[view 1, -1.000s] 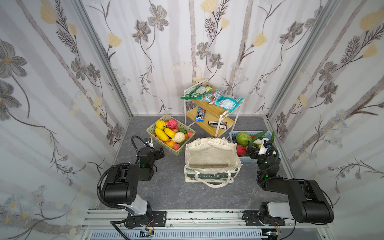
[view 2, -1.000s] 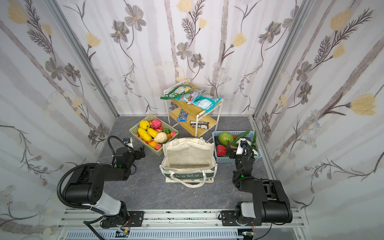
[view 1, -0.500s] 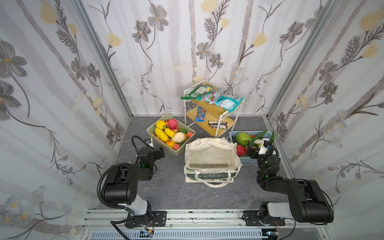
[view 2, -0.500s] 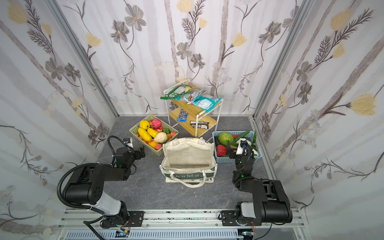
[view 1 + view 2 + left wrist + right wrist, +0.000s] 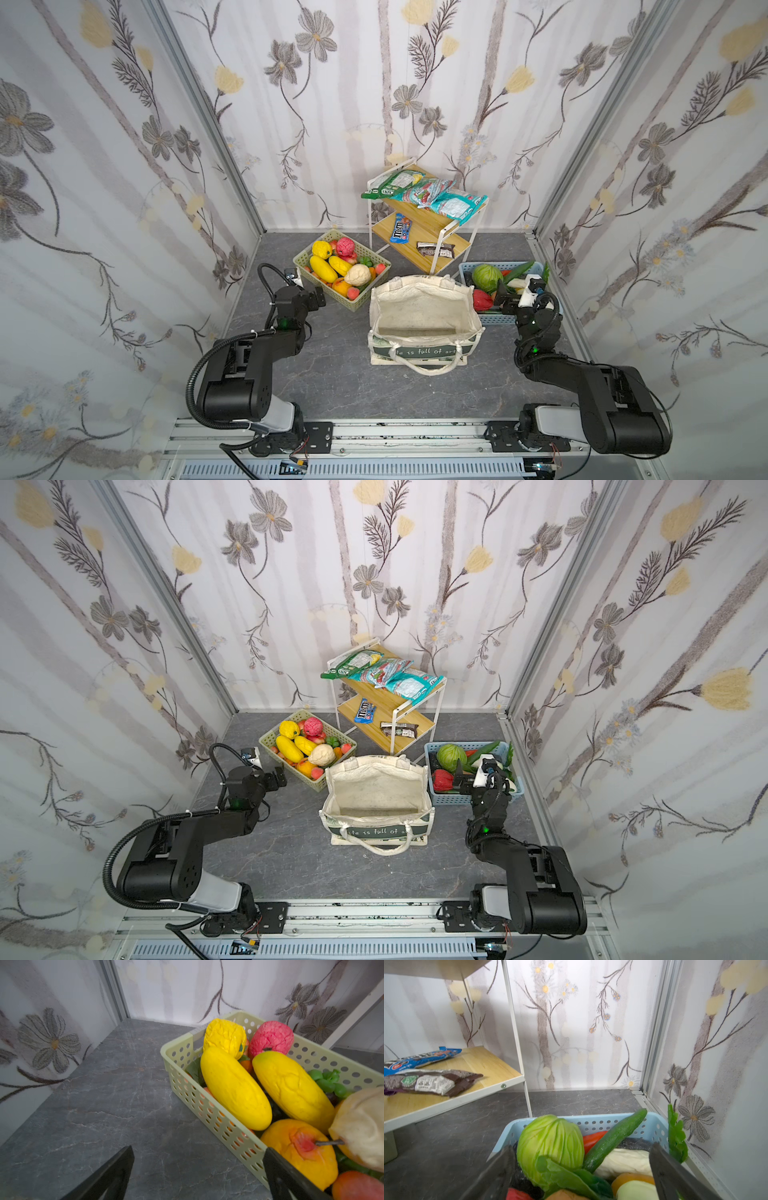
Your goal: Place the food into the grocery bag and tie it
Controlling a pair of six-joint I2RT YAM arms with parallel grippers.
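Idling, no change from a second ago: left gripper (image 5: pixel 198 1148) wide open, empty at green basket (image 5: pixel 166 1051) rim; right gripper (image 5: pixel 581 1146) wide open, empty over cabbage (image 5: pixel 550 1142) in blue basket (image 5: pixel 591 1118). All food (image 5: pixel 322 268) sits in baskets, grocery bag (image 5: pixel 419 352) between them looks empty, so packing not started. Snack rack (image 5: pixel 424 232) behind; basket walls may hinder grasps

Bag (image 5: pixel 419 352) stands mid-floor. Left basket (image 5: pixel 368 253) holds fruit (image 5: pixel 336 266), behind-left of bag. Right basket (image 5: pixel 496 319) holds vegetables (image 5: pixel 487 276), just right of bag. Rack (image 5: pixel 424 235) behind bag: packets (image 5: pixel 424 193) on top shelf, bars (image 5: pixel 401 227) on lower shelf.
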